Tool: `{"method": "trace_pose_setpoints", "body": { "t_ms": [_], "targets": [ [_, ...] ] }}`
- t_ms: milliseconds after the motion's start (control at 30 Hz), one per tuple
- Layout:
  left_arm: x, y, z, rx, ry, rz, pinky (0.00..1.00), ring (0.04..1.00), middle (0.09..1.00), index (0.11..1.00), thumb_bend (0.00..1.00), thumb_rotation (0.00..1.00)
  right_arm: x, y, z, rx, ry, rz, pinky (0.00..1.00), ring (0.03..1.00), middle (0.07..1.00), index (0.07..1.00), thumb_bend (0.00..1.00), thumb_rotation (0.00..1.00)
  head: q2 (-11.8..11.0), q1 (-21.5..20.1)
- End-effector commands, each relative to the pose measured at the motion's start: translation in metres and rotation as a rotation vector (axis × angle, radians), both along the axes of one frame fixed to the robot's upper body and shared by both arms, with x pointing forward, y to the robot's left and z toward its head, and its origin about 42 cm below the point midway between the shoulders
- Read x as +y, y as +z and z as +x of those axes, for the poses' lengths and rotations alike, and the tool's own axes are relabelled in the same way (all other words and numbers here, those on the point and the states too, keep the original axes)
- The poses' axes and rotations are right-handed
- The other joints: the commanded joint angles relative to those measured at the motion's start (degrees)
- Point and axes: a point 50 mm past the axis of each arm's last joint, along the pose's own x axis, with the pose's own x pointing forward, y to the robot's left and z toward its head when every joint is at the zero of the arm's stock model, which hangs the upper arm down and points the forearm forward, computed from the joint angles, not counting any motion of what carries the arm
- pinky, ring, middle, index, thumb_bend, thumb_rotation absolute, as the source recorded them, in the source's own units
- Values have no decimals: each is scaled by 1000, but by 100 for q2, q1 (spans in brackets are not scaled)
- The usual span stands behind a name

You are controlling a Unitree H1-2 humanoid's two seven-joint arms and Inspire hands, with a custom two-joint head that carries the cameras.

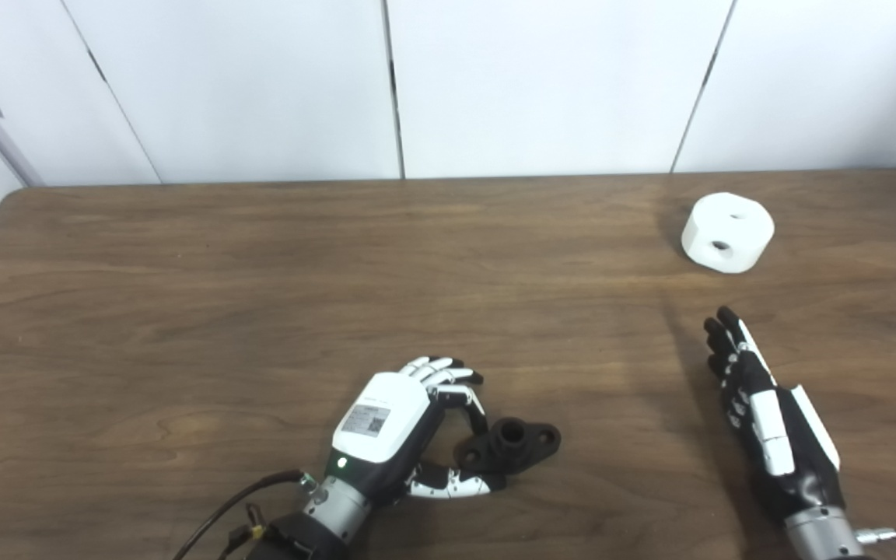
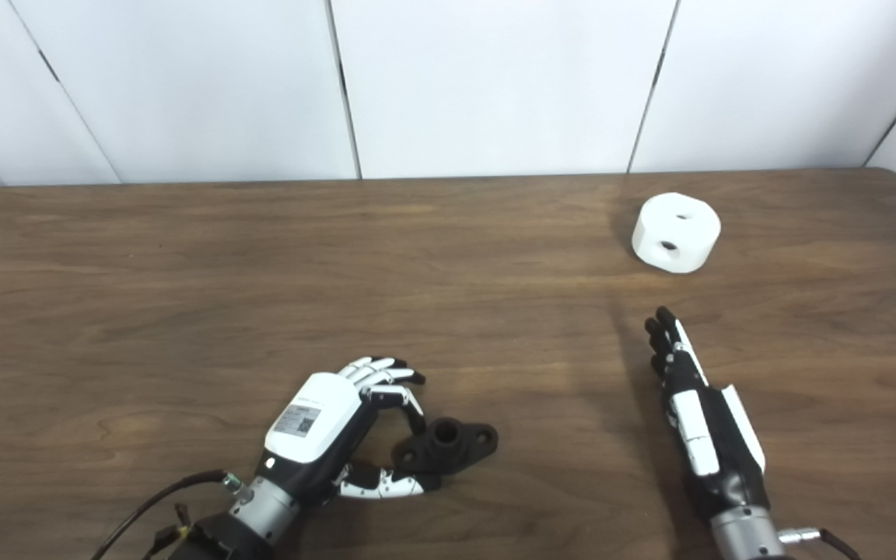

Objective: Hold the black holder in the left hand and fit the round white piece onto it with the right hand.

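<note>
The black holder lies flat on the wooden table near its front edge, a short tube standing up between two flanges. My left hand is at the holder's left end, with a curled finger on the far side and the thumb on the near side, pinching that flange. Its other fingers stay stretched out. The round white piece sits at the far right, with holes in its top and side. My right hand hovers open above the table, turned on its side, well short of the white piece and holding nothing.
White wall panels stand behind the table's far edge. Cables trail from the left wrist at the bottom edge. Bare wood lies between the two hands and across the table's left half.
</note>
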Motion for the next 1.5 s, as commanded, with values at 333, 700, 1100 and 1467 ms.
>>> {"method": "trace_pose_setpoints", "body": {
  "t_ms": [333,700,1100,1467],
  "targets": [
    [28,-27,-3,111,56,137,848,855,795,489,517,47,-42,58,28,-96,-111,-341,911,945,943,939,592,669,-228,-497],
    [34,-30,-4,127,54,128,847,856,791,490,517,47,-60,92,63,-161,-207,-558,871,905,921,908,658,510,-389,-771],
    [34,-32,-4,133,55,140,843,849,784,489,518,48,-81,124,119,-152,-260,-760,895,941,937,913,737,455,-563,-1011],
    [34,-31,-6,147,53,133,842,854,785,489,518,47,-93,144,171,-92,-252,-882,914,974,945,907,753,446,-631,-1046]
  ]
}}
